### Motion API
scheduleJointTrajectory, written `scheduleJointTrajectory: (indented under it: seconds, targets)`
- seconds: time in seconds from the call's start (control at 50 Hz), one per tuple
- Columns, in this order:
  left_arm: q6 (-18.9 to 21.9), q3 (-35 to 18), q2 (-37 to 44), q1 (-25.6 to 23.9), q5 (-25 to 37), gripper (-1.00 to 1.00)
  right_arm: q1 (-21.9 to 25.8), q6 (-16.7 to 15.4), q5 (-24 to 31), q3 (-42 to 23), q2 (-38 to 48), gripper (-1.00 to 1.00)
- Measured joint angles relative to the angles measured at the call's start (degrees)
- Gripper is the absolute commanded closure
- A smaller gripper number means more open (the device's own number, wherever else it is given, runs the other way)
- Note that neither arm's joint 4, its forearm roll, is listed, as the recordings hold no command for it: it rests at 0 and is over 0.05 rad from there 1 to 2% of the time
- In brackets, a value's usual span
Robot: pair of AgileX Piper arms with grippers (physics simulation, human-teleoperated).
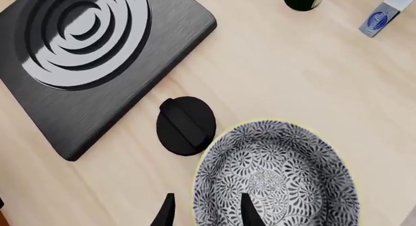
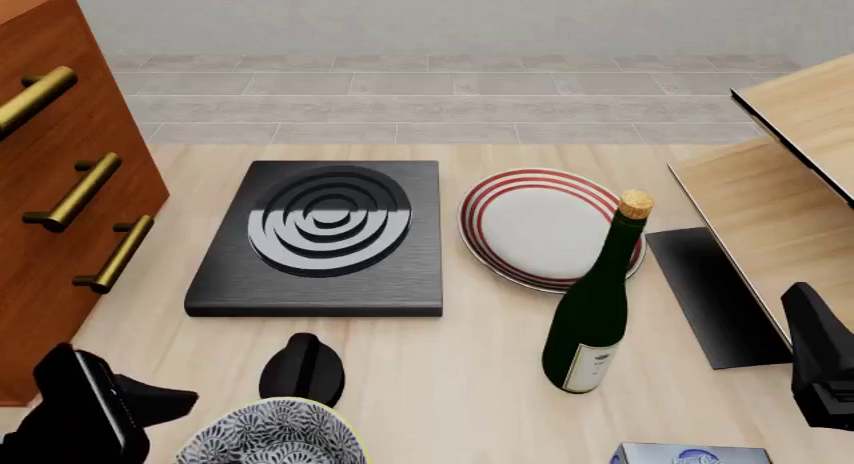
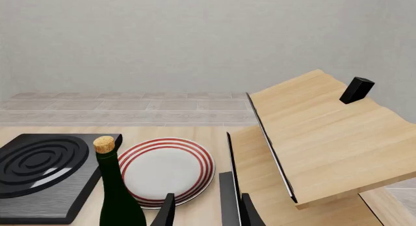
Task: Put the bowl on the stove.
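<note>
Bowl (image 1: pixel 276 175) on table near edge, just beside stove (image 1: pixel 91 60) knob; left gripper (image 1: pixel 206 211) spread astride its rim, right gripper (image 3: pixel 206 211) spread, empty; bottle (image 2: pixel 597 304) label unreadable.

One patterned bowl (image 2: pixel 274 436), one black stove (image 2: pixel 324 238) with a single ringed burner, one black round knob (image 2: pixel 302 371), one red-ringed plate (image 2: pixel 547 227), one corked green bottle (image 2: pixel 597 311), one black mat (image 2: pixel 714 294), three brass drawer handles (image 2: pixel 80 190).
</note>
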Motion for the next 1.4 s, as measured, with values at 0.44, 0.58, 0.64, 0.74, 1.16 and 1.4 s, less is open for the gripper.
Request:
scheduleJointTrajectory:
  seconds: [0.44, 0.58, 0.64, 0.74, 1.16, 1.4]
  targets:
    - [-0.30, 0.41, 3.33, 0.62, -2.81, -1.00, 0.00, 0.00, 0.00, 0.00, 0.00, -1.00]
    - [-0.40, 0.62, 4.27, 0.81, -3.60, -1.00, 0.00, 0.00, 0.00, 0.00, 0.00, -1.00]
    - [-0.37, 0.70, 4.77, 0.91, -4.03, -1.00, 0.00, 0.00, 0.00, 0.00, 0.00, -1.00]
    - [-0.28, 0.82, 5.84, 1.13, -4.91, -1.00, 0.00, 0.00, 0.00, 0.00, 0.00, -1.00]
    - [0.46, 1.09, 9.56, 2.03, -8.12, -1.00, 0.00, 0.00, 0.00, 0.00, 0.00, -1.00]
    - [1.02, 1.61, 11.23, 2.13, -9.79, -1.00, 0.00, 0.00, 0.00, 0.00, 0.00, -1.00]
